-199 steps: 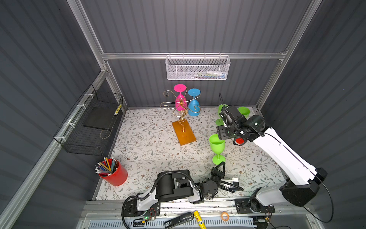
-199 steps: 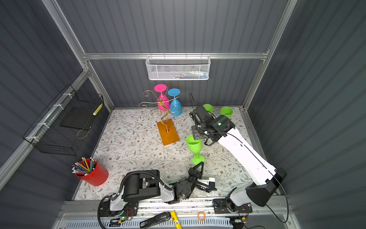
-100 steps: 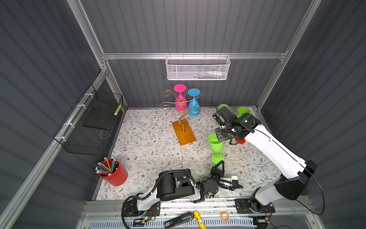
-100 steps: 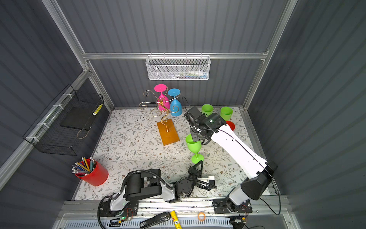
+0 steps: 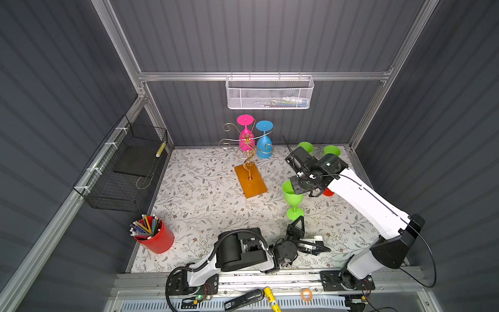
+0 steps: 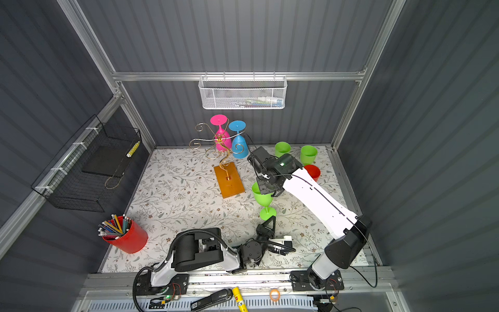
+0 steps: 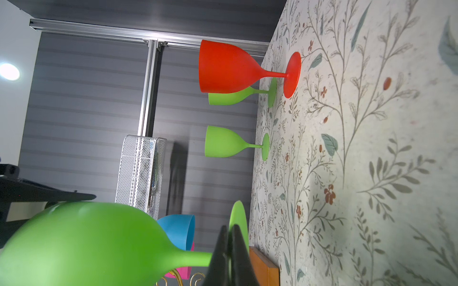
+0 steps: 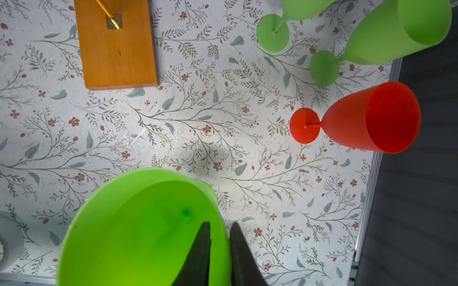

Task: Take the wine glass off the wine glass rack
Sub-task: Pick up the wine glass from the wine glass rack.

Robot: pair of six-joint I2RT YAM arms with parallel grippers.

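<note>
We see the right jaws clamped on the rim of an upright green wine glass (image 8: pixel 138 230), straddling its wall inside & out. The wine glass rack (image 5: pixel 251 183) stands apart, L of those jaws & farther back, w/ pink glass (image 5: pixel 244 140) & blue glass (image 5: pixel 264 147) hung upside down. Left jaws closed on the edge of the green foot.

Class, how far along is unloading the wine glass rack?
Done: red plastic wine glass and two rear green glasses stand on the floral table. In hand: the right gripper pinches the near green glass by its rim. Remaining: pink glass and blue glass hang on the gold wire rack.
</note>
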